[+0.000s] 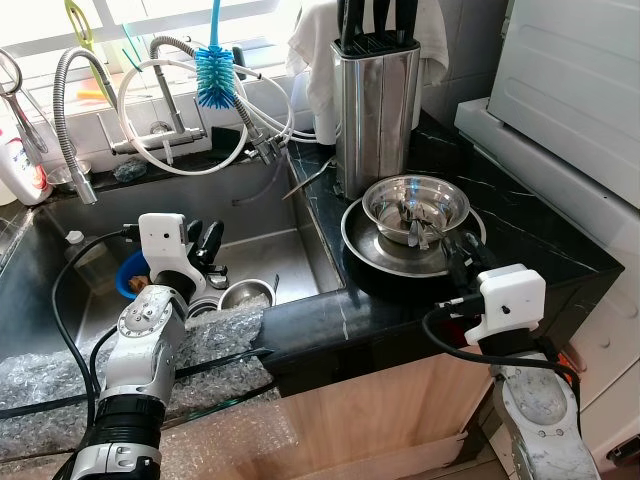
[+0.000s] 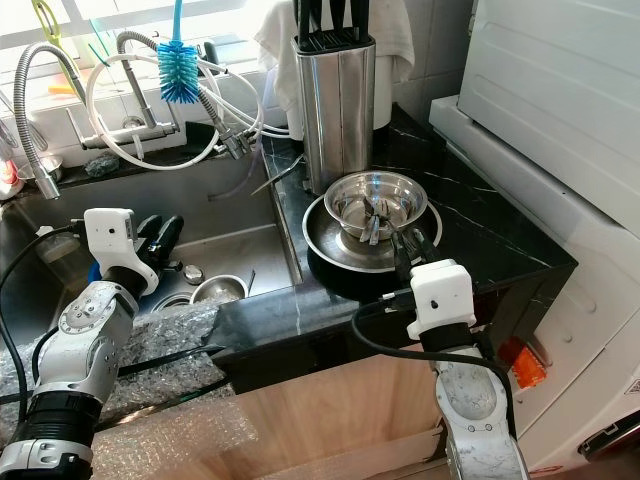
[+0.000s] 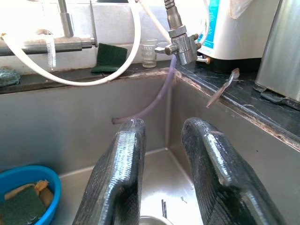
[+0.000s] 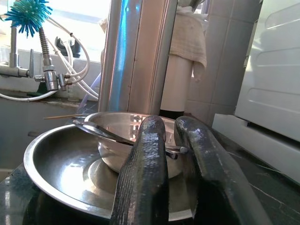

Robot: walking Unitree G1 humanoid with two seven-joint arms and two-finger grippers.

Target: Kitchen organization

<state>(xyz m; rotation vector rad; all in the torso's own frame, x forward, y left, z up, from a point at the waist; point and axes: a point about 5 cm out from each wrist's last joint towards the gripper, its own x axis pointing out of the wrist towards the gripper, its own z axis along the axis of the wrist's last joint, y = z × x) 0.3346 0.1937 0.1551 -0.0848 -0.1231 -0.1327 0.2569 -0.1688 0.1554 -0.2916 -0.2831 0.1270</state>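
A small steel bowl (image 1: pixel 415 205) holding cutlery sits inside a wider steel dish (image 1: pixel 366 250) on the black counter (image 1: pixel 520 225), in front of a steel knife block (image 1: pixel 375 110). My right gripper (image 1: pixel 462 258) hovers at the dish's near rim; in the right wrist view its fingers (image 4: pixel 145 159) stand nearly together, pointing at the small bowl (image 4: pixel 122 140), with a piece of cutlery between them. My left gripper (image 1: pixel 208 245) hangs open over the sink (image 1: pixel 270 245), above a steel bowl (image 1: pixel 245 295) on the sink floor. A blue bowl (image 3: pixel 28 187) with a sponge lies beside it.
Faucets and white hoses (image 1: pixel 170 110) with a blue bottle brush (image 1: pixel 213 75) line the back of the sink. Bubble wrap (image 1: pixel 60 375) covers the sink's front edge. A white appliance (image 1: pixel 580 90) stands at the counter's right. A white towel (image 1: pixel 315 50) hangs behind the knife block.
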